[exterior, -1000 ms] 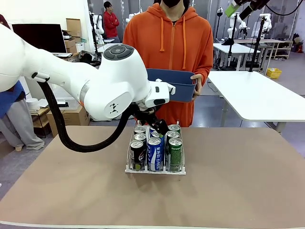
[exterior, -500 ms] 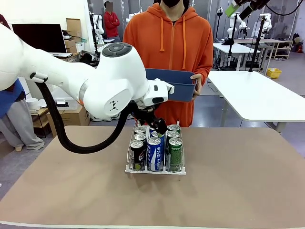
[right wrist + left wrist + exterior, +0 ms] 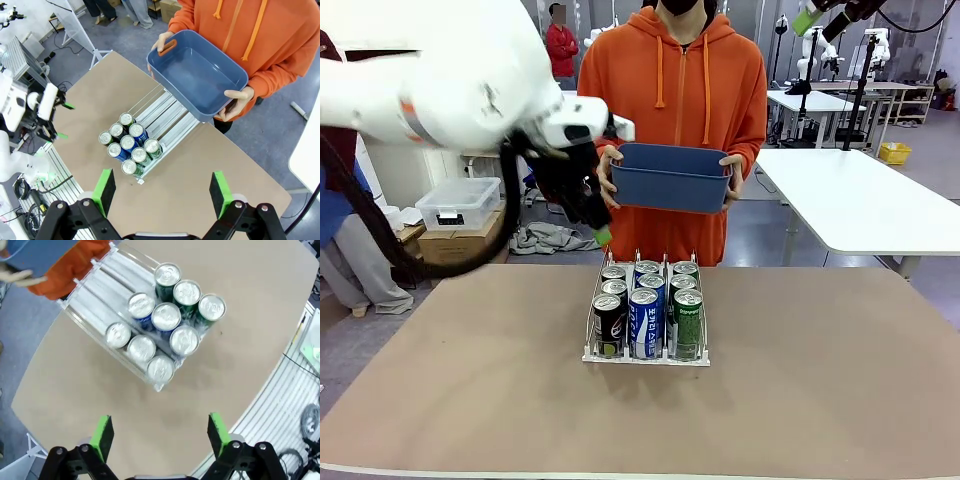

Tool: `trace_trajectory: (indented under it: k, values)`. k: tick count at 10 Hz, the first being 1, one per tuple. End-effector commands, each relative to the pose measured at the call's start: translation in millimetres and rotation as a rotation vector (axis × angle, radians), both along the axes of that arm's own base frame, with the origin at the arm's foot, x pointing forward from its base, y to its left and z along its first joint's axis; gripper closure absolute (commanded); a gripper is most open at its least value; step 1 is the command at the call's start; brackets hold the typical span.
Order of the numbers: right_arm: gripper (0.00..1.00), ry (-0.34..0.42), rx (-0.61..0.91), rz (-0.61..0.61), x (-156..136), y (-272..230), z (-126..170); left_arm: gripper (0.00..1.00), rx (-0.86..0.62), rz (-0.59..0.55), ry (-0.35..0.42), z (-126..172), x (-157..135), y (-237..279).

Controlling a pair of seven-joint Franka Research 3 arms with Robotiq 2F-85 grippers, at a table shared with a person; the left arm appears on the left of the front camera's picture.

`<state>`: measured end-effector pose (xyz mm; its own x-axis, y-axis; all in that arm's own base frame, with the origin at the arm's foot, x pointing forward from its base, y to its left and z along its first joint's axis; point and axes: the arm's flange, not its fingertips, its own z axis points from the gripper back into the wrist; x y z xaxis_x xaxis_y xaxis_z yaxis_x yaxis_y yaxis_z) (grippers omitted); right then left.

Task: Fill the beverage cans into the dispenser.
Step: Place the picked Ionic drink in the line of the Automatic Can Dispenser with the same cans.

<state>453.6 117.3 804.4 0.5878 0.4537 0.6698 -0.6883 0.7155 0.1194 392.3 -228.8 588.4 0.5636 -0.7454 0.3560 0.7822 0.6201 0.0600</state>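
Nine slim beverage cans (image 3: 645,310) with silver tops stand upright in the small clear dispenser (image 3: 646,356) with thin white wire dividers, three cans to each of its three lanes. Taking the dispenser as landmark: it sits on the brown table (image 3: 800,400), nearer the far edge than the robot's edge, its low front lip facing the robot. Seen from the front, the lane on the robot's left holds black cans (image 3: 608,322), the middle lane blue-and-white cans (image 3: 646,320), the lane on the robot's right green cans (image 3: 687,322). All nine crowd the front part of the lanes, touching one another; the rear lengths of the lanes lie bare.

One left gripper (image 3: 592,222), black with green pads, hangs in the air above and in front of the dispenser, off toward the robot's left of it, apart from every can. Its jaws stand wide apart and hold nothing; in the left wrist view the can tops (image 3: 166,316) lie well beyond its green pads (image 3: 103,436).

One right gripper (image 3: 162,192), likewise released and empty, looks down on the dispenser from high above.

One person in an orange hooded top (image 3: 672,95) stands beyond the table's far edge, behind the dispenser, holding an empty blue plastic tub (image 3: 672,178) with both hands, one hand (image 3: 239,101) on each end.
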Motion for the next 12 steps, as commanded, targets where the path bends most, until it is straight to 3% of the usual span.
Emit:
trace_trajectory:
  k: [1,3,5,8,12]
  values:
    - [0.00,0.002,-0.001,0.002,-1,-1,0,0.00,0.046,0.031,0.020,35,13,20]
    - [0.00,0.002,-0.001,0.002,-1,-1,0,0.00,-0.002,0.000,0.066,89,20,49]
    - [0.00,0.002,-0.001,0.002,-1,-1,0,0.00,-0.077,-0.018,0.026,130,18,67]
    - [0.00,0.002,-0.001,0.002,-1,-1,0,0.00,-0.249,-0.149,0.022,181,14,101]
    - [0.00,0.002,-0.001,0.002,-1,-1,0,0.00,-0.282,-0.235,-0.009,223,-5,117]
